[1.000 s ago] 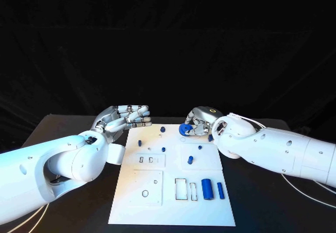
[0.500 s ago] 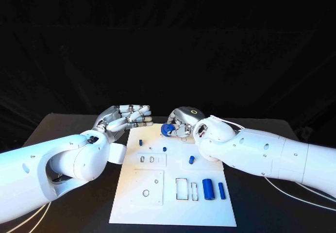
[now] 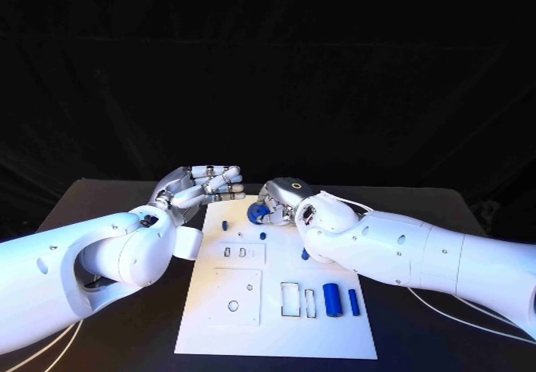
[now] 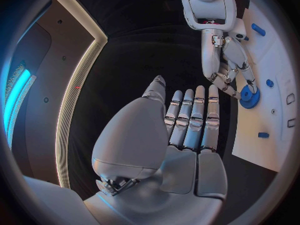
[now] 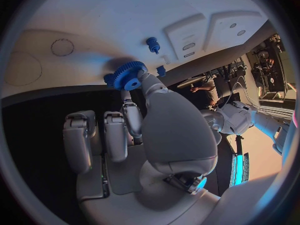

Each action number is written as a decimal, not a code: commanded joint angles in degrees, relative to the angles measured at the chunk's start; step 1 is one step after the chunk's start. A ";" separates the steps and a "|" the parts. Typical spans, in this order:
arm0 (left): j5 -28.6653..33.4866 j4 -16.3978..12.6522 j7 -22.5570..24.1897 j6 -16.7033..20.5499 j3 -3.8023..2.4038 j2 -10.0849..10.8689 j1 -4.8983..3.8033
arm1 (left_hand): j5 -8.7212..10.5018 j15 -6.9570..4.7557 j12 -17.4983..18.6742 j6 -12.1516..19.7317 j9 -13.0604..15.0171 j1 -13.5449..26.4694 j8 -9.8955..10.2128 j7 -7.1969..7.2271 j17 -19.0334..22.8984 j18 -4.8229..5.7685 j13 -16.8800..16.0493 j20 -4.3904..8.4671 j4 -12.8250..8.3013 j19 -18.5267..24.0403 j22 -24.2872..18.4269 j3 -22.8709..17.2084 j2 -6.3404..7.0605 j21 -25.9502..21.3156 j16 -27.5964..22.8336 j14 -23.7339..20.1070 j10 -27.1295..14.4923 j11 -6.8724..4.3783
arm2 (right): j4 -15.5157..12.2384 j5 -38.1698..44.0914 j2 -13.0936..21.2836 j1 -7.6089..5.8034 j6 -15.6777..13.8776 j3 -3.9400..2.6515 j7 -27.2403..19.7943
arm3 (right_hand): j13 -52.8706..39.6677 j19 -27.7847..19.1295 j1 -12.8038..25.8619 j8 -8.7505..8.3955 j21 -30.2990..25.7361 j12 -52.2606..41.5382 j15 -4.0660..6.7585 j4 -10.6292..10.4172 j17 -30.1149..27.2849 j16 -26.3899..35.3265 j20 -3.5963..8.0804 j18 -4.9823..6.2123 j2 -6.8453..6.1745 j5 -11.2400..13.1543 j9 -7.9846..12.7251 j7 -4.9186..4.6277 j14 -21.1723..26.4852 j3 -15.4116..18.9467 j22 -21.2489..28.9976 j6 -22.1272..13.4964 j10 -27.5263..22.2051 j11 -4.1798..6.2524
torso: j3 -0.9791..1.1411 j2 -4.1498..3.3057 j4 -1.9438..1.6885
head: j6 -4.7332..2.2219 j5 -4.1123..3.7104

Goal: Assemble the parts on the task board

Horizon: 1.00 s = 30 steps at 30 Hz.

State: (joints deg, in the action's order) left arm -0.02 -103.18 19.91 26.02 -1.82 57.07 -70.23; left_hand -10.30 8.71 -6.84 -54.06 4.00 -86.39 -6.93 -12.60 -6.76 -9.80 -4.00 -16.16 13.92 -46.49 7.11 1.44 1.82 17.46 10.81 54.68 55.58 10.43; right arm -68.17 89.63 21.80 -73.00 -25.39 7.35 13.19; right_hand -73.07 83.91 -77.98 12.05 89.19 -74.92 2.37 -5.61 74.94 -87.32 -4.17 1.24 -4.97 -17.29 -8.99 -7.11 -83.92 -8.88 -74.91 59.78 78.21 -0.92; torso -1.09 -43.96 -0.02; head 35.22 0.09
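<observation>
The white task board (image 3: 280, 325) lies in the middle of the table. My right hand (image 3: 282, 200) hovers over the board's far end and pinches a blue gear (image 3: 259, 212) between thumb and finger. The gear (image 5: 129, 75) hangs just above the board (image 5: 125, 25), close to a small blue peg (image 5: 152, 44). My left hand (image 3: 207, 186) floats beside the board's far left corner, fingers side by side and straight, holding nothing. From the left wrist, the right hand (image 4: 228, 60) and gear (image 4: 249, 96) show over the board (image 4: 278, 110).
Small blue pegs (image 3: 224, 227) (image 3: 263, 236) (image 3: 305, 254) stand on the board's far half. A thick blue cylinder (image 3: 331, 300) and a slim one (image 3: 353, 302) lie near its right edge beside outlined slots. Black table (image 3: 424, 341) surrounds the board.
My right hand has carried the blue gear leftward across the board's far end, toward the left hand. The left hand has stayed where it was.
</observation>
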 commanded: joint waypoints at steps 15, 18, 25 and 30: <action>0.00 -0.22 0.08 -1.38 -0.05 -0.23 -0.09 | 0.28 0.10 0.30 -0.02 -0.04 -0.37 0.30 -0.36 -0.06 -0.53 0.06 -0.16 -0.08 0.40 -0.09 0.42 -0.15 0.29 -0.22 -0.42 -0.15 0.18 | 3.10 1.96 -1.89 0.63 1.66 0.08 0.78 | 4.45 4.27 3.78 -1.86 -0.93 4.93 -1.11 -1.73 8.85 -0.05 -0.64 -0.58 -2.09 2.16 -2.51 -0.46 -4.71 -0.39 -12.92 -3.44 -4.60 -1.89 | 0.07 0.11 0.07 | -0.26 0.04; 0.00 -0.23 0.02 -1.39 -0.05 -0.21 -0.09 | 0.28 0.11 0.34 -0.01 -0.04 -0.36 0.33 -0.37 -0.06 -0.53 0.06 -0.17 -0.08 0.42 -0.09 0.43 -0.17 0.29 -0.26 -0.44 -0.18 0.19 | 3.29 1.79 -1.98 0.64 1.95 0.08 0.61 | 5.15 4.12 5.18 -3.15 -1.09 5.63 -1.72 -2.79 8.94 -0.08 -1.22 -0.53 -2.87 4.12 -2.23 -1.15 -4.72 0.31 -12.77 -5.63 -5.39 -2.61 | 0.05 0.09 0.04 | -0.35 -0.09; 0.01 -0.17 -0.06 -1.39 -0.05 -0.23 -0.10 | 0.28 0.12 0.39 0.04 -0.05 -0.36 0.37 -0.40 -0.06 -0.53 0.07 -0.17 -0.09 0.44 -0.10 0.45 -0.18 0.29 -0.31 -0.47 -0.23 0.21 | 3.49 1.11 -1.86 0.64 2.72 0.08 0.30 | 5.19 4.08 8.52 -3.47 -1.16 5.54 -2.09 -6.16 9.24 -0.20 -1.77 -0.51 -3.29 2.83 -2.29 -1.37 -4.77 2.83 -12.75 -5.81 -5.61 -2.92 | 0.04 0.11 -0.01 | -0.59 -0.18; 0.01 -0.16 -0.09 -1.32 -0.05 -0.19 -0.10 | 0.28 0.12 0.39 0.04 -0.05 -0.36 0.37 -0.40 -0.06 -0.53 0.07 -0.17 -0.09 0.44 -0.10 0.45 -0.18 0.29 -0.31 -0.47 -0.23 0.21 | 3.38 0.66 -1.55 0.64 3.09 0.09 0.02 | 4.65 4.23 8.77 -3.44 -1.03 4.99 -2.11 -6.76 9.49 -0.32 -1.82 -0.56 -3.29 2.51 -2.34 -1.35 -4.82 3.26 -12.92 -5.65 -5.19 -2.90 | 0.07 0.09 0.05 | -0.63 0.04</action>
State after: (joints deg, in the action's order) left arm -0.02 -103.20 19.67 25.67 -1.82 56.97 -70.25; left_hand -10.30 8.71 -6.84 -54.06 4.00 -86.39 -6.93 -12.60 -6.74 -9.80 -4.00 -16.37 13.76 -46.28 7.07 1.60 1.82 17.46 10.82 54.68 55.58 10.43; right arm -64.73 90.41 20.18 -72.37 -23.72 7.42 13.43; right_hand -68.37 84.01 -69.74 8.77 88.36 -69.70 0.71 -12.16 74.92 -87.32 -5.73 1.25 -8.24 -14.60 -11.28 -8.36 -83.91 -5.56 -74.94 54.25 72.97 -3.89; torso -1.03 -43.87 -0.02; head 34.65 0.04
